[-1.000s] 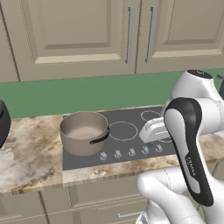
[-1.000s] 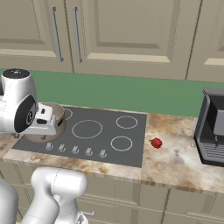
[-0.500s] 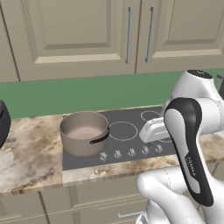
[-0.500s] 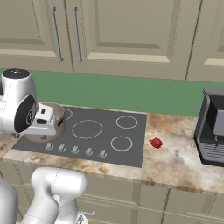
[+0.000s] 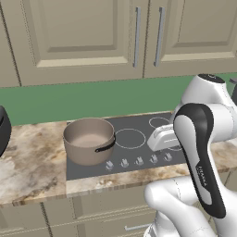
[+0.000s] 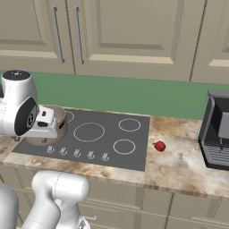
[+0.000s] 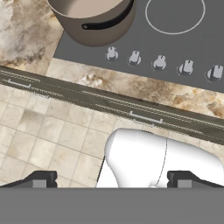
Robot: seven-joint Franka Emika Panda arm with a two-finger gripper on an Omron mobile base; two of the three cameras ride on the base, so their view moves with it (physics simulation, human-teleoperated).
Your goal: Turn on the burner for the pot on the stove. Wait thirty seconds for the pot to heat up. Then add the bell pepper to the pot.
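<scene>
Sitting empty on stove: pot.

One pot sits on one stove, which carries five silver knobs in a row along its front edge and four white ring markings visible in the right base view. One red bell pepper lies on the counter. One black appliance stands at the counter's right end. Two handles hang on the upper cabinet doors
</scene>
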